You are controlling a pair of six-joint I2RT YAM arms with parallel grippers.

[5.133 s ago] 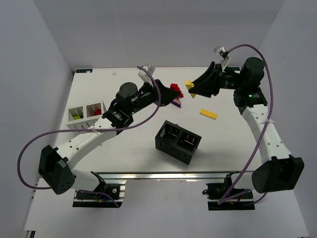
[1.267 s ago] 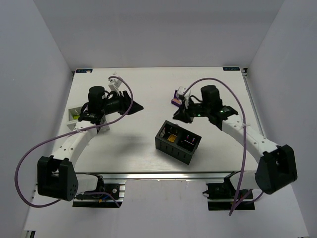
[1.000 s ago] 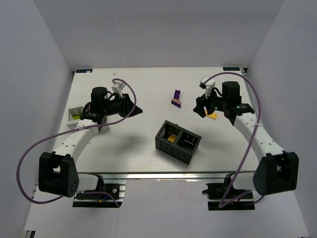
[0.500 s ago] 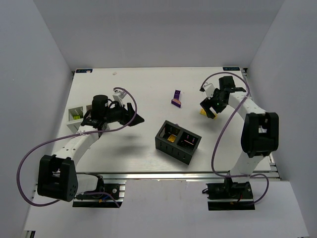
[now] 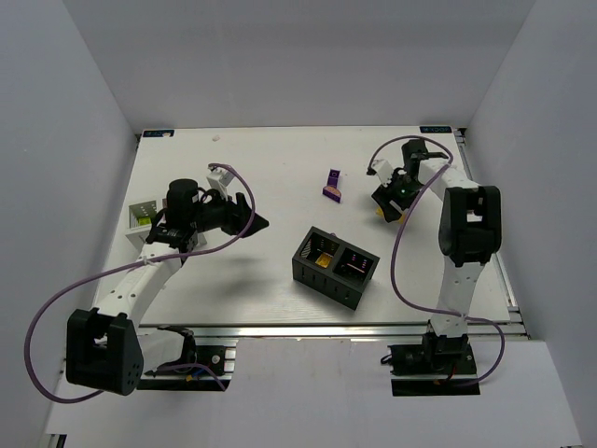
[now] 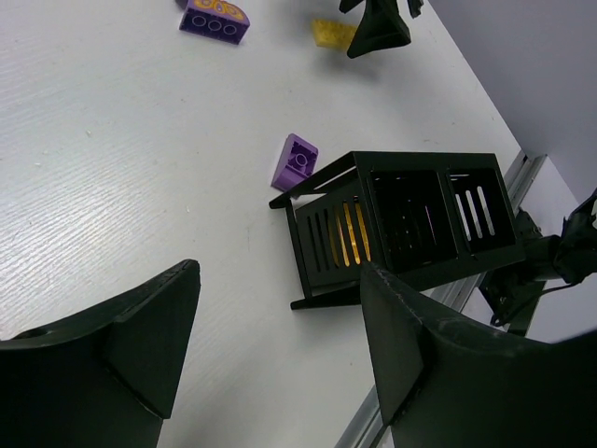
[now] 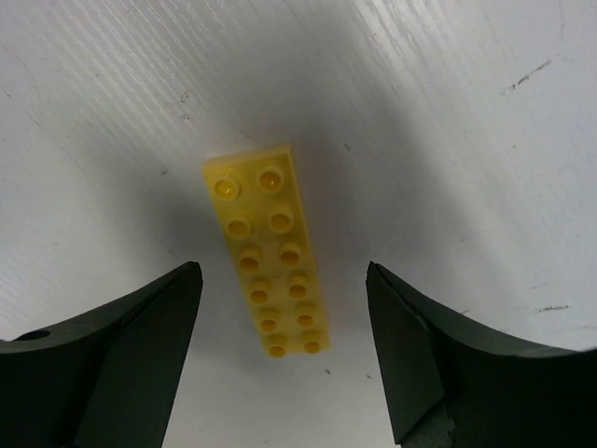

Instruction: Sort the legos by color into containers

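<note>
A yellow-orange studded plate lego [image 7: 270, 250] lies flat on the table; my right gripper [image 7: 283, 280] is open just above it, one jaw on each side, not touching it. In the top view that gripper [image 5: 388, 202] is at the back right. Two purple legos [image 5: 333, 185] lie at the back middle, and one [image 6: 296, 162] shows near the black box's corner. The black two-compartment box [image 5: 336, 267] holds something yellow in its left cell. My left gripper [image 5: 248, 222] is open and empty, above the table left of that box. The white box [image 5: 140, 217] is mostly hidden by my left arm.
The black box [image 6: 401, 224] stands ahead of my left gripper [image 6: 280, 271]. The table's near metal rail [image 5: 308, 329] runs along the front. White walls enclose the table on the left, back and right.
My right gripper left the black box, where a yellow piece now lies, swung to the back right and came down over the yellow plate. My left gripper moved left and down and opened wider.
</note>
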